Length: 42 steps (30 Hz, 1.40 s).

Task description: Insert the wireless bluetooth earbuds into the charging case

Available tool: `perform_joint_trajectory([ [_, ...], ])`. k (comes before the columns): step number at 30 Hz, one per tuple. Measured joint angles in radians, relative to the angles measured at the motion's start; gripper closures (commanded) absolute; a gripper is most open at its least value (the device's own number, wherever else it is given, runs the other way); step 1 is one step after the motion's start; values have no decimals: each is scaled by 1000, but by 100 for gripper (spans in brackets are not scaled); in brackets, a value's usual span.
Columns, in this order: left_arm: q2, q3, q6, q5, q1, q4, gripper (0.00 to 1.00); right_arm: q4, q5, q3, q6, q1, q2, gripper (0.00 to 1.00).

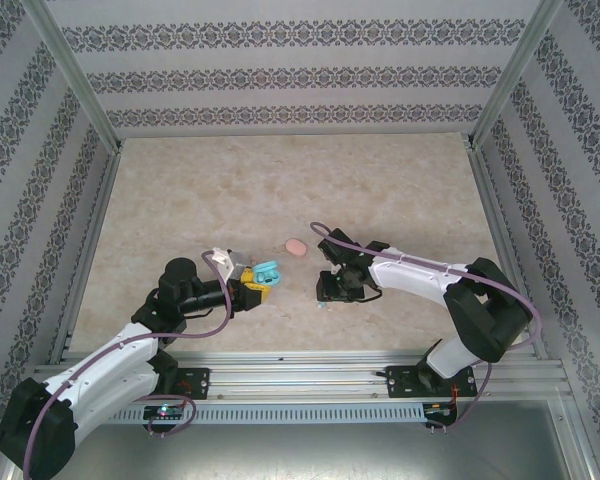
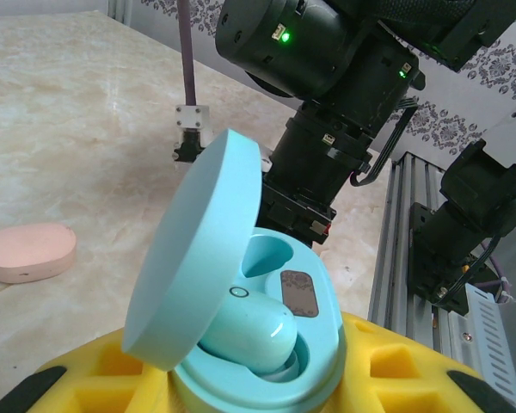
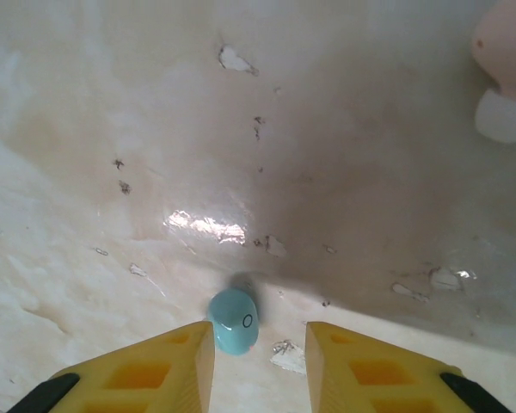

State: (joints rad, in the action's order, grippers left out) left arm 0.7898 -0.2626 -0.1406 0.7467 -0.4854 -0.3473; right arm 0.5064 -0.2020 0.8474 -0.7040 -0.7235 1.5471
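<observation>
Top view first. My left tool [image 1: 254, 287] is clamped on the blue case [image 1: 267, 270], which has its lid flipped up, near the front of the desk [image 1: 230, 190]. The pink case [image 1: 296, 247] lies shut on the desk just past it, roughly between my two arms. My right tool [image 1: 330, 291] points down at the desk, off to the right of both cases. There's a tiny blue speck under it, the loose blue bud [image 1: 325, 303].

Left wrist cam: my left tool [image 2: 258, 391] has its yellow fingers [image 2: 77, 383] on either side of the blue case [image 2: 198, 258], snug against its base. The lid stands open, tilted to the left. One seated blue bud [image 2: 249, 331] sits in the nearer socket, and the socket behind it is bare. The pink case [image 2: 27, 251] is on the desk [image 2: 69, 112] at far left, well apart. The black right arm [image 2: 327, 77] is close behind the blue case.

Right wrist cam: my right tool [image 3: 260, 361] has its fingers [image 3: 155, 374] spread apart, gripping nothing. The loose blue bud [image 3: 233, 320] lies on the desk [image 3: 327, 172] at the mouth of the gap, right up against the left-hand finger in that view. I can't tell if they're actually touching. There's a pink rounded thing [image 3: 506, 39] cut off at the top right corner, and I can't tell what it is.
</observation>
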Motion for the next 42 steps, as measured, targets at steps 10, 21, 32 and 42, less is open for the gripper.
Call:
perform_joint_trajectory([
  [10,0,0,0,0,-1,0,100,-29,-9,0,0,-6,44,67],
  [21,0,0,0,0,-6,0,100,-5,3,25,-1,-31,83,67],
  [32,0,0,0,0,-11,0,100,-2,9,34,-54,-72,88,70],
  [42,0,0,0,0,-13,0,100,-2,10,51,-84,-85,99,79],
])
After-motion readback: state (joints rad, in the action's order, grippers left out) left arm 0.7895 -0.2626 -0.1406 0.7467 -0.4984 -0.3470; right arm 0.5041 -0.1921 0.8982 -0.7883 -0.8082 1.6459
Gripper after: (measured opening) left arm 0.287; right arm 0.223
